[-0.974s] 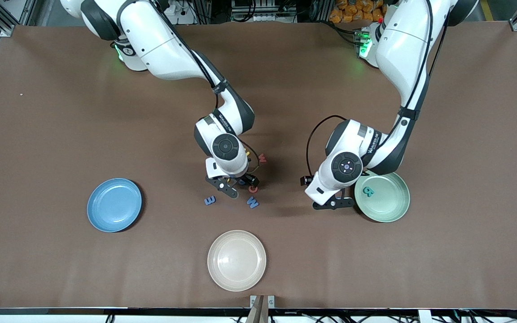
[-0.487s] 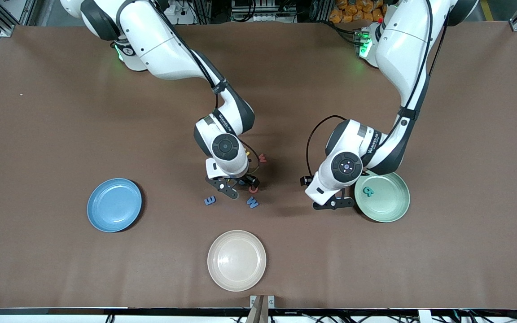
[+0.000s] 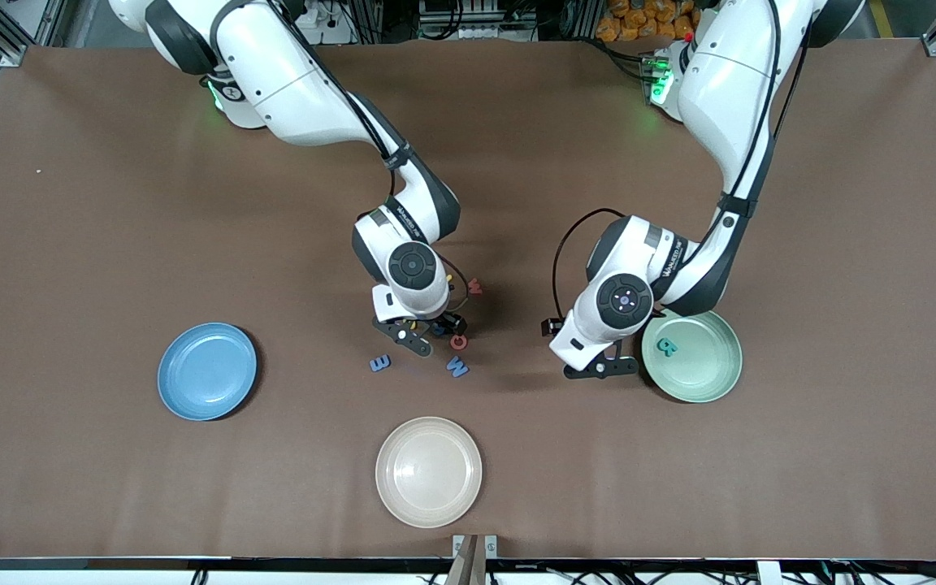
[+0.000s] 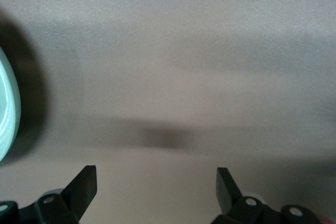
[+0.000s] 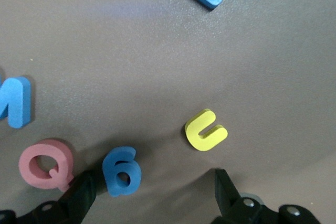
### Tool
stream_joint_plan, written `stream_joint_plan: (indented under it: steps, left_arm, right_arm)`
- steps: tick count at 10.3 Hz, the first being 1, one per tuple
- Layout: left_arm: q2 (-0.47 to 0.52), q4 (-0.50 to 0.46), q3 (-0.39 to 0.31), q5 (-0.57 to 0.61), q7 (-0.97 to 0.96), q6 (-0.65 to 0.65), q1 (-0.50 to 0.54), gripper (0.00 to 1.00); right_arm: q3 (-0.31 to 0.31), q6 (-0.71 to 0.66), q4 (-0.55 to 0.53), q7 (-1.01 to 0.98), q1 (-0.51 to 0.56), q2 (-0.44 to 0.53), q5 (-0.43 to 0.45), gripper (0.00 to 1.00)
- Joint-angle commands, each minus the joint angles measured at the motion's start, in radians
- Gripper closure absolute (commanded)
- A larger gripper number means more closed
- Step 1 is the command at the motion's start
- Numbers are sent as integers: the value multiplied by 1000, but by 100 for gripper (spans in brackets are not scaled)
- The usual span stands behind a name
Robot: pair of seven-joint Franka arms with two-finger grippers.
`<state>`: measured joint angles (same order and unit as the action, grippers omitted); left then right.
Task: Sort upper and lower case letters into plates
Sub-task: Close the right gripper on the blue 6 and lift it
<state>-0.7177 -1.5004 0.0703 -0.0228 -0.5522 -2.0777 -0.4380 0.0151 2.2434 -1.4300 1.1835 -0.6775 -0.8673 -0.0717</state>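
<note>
Right gripper point(image 3: 427, 335) low over the cluster of foam letters mid-table, fingers point(image 5: 79, 195) spread wide and holding nothing, tips straddling the bare brown table point(image 3: 78, 244) close to a blue b-shaped letter point(image 5: 122, 170) and a yellow u point(image 5: 206, 130). Just beside the blue letter, a pink Q point(image 5: 44, 164); a blue M point(image 5: 14, 102) near that. In the front view, pink Q point(image 3: 458, 342) just under the gripper, blue M point(image 3: 457, 368) nearer the camera, a blue E point(image 3: 380, 363) toward the right arm's end, a red W point(image 3: 475, 286) farther from the camera. Left gripper point(image 3: 598, 367) hovering low over bare table just beside the mint green plate point(image 3: 716, 382), fingers point(image 4: 84, 182) wide apart, empty. One teal R point(image 3: 666, 347) lying in the mint plate. Blue plate point(image 3: 184, 398) well apart toward the right arm's end, without letters. Cream plate point(image 3: 403, 504) nearest the camera, likewise without letters.
</note>
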Motion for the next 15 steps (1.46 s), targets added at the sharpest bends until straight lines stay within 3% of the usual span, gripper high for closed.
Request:
stream_joint_plan:
  steps: [1,4,5,6,7,13,15]
  left_arm:
    - [20,-7,-7,-20,-17,-13,-7,0]
    - [76,3,0,-20,49,-15,8,0]
    - [76,49,-1,-22,87,-15,8,0]
    - [76,55,-1,-20,98,-16,7,0]
    - [75,55,-3,-16,100,-16,5,0]
    - [50,54,-4,-13,97,-16,5,0]
    - [12,52,-7,-9,100,-106,-7,0]
  right_arm:
    - [-27,5,-9,42,24,13,21,0]
    - [-27,7,-6,45,24,14,20,0]
    - [-27,8,-6,45,24,16,20,0]
    - [-27,8,-6,45,26,19,21,54]
    - [-27,7,-6,45,27,21,18,100]
    - [-27,2,-7,27,45,57,20,100]
    - [-27,-27,-19,-20,94,123,26,100]
